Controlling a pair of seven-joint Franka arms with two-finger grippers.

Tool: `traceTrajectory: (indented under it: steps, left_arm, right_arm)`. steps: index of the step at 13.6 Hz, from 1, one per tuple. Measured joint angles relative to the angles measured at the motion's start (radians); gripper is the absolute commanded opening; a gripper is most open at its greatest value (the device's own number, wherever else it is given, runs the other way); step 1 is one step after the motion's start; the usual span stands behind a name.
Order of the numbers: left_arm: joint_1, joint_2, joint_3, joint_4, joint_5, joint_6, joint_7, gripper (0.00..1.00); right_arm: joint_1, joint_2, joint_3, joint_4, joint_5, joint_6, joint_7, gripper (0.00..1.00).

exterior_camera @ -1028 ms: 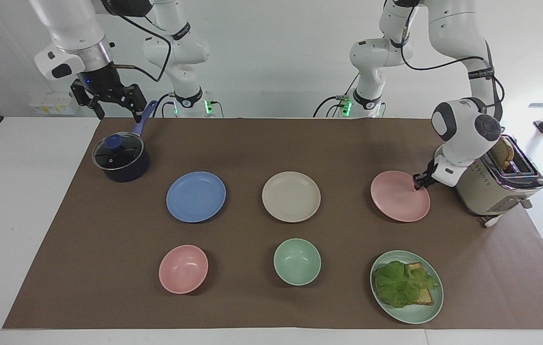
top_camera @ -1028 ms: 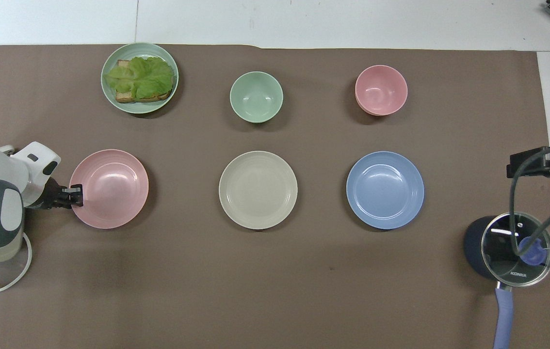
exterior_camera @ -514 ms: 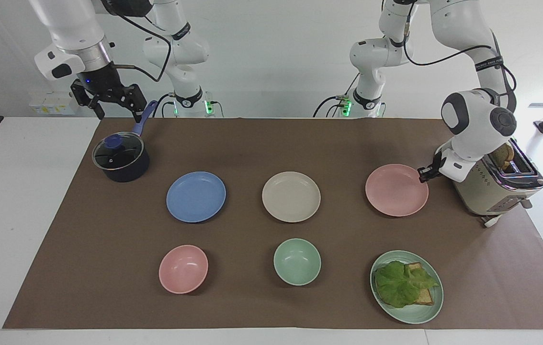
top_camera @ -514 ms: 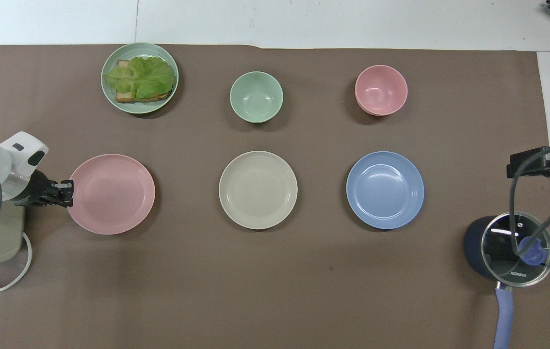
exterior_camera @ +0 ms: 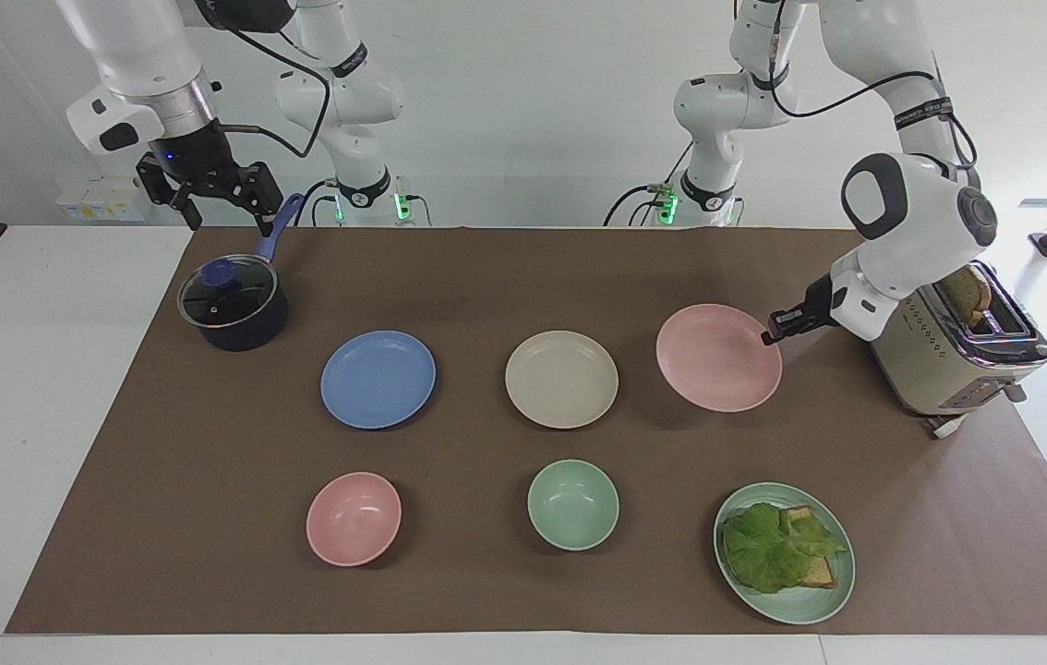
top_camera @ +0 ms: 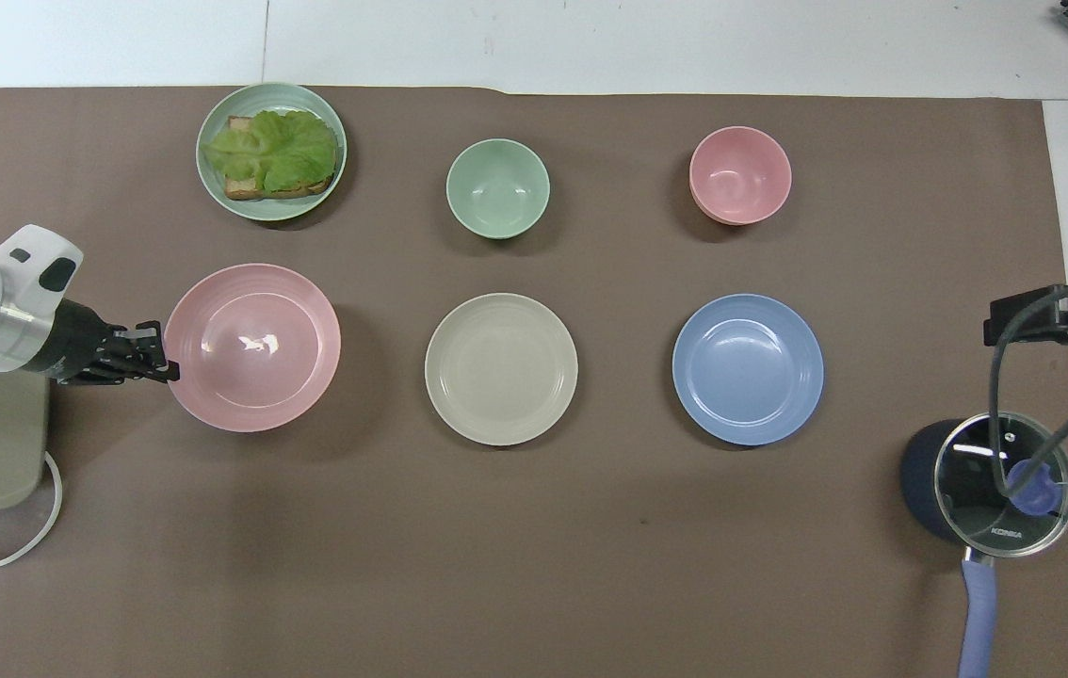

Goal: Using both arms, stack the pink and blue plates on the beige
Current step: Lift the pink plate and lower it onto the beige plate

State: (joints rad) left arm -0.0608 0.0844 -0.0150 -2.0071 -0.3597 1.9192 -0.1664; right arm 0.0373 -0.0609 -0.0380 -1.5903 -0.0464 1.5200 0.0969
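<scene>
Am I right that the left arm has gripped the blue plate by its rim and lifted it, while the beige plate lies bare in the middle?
Not quite: the left gripper is shut on the rim of the pink plate, as the facing view shows. The blue plate lies untouched on the table. The rest holds: the plate is lifted, and the beige plate is bare.

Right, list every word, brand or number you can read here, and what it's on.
"KONKA": on the glass lid of the dark pot, overhead view.
Band on the left arm: lettering too small to read.
Toaster: front markings too small to read.
Plates and bowls: no text.
</scene>
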Motion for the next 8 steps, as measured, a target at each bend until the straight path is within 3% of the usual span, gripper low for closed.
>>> traceTrajectory:
  steps: [4,8]
  left_arm:
    - [-0.22,0.001,-0.009,-0.003,-0.044,0.12,-0.265,0.0]
    - [-0.335,0.004,-0.009,-0.055,-0.078,0.239,-0.384,0.0]
  right_arm:
    - [0.0,0.0,0.0,0.0,0.0,0.0,0.0,1.0]
    - [0.0,0.0,0.0,0.0,0.0,0.0,0.0,1.0]
